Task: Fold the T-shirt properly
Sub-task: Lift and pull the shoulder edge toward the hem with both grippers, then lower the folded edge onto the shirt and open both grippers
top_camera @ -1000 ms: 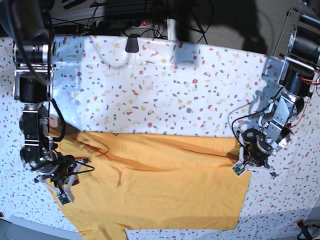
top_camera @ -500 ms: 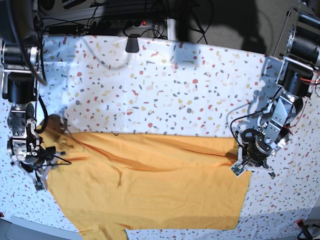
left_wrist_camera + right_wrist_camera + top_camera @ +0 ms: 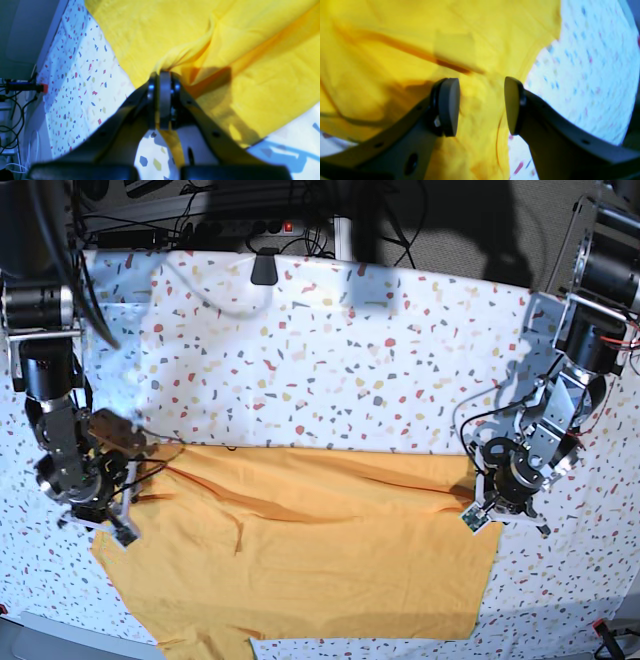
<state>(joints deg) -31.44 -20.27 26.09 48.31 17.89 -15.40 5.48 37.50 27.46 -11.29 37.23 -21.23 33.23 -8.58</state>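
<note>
The T-shirt lies spread flat and mustard-orange across the near half of the table, with creases running toward its far left corner. My left gripper, on the right of the base view, is shut on the shirt's right edge. In the left wrist view the left gripper pinches a fold of yellow cloth. My right gripper hovers open over the shirt's left edge. In the right wrist view the right gripper has its pads apart above the T-shirt, holding nothing.
A white speckled tablecloth covers the whole table. A small black object sits at the far edge, with cables and a power strip behind it. The table's front edge runs just below the shirt's hem.
My right gripper has opened and let go of the shirt's left side, then moved lower near the shirt's left edge. The left gripper has stayed shut in place.
</note>
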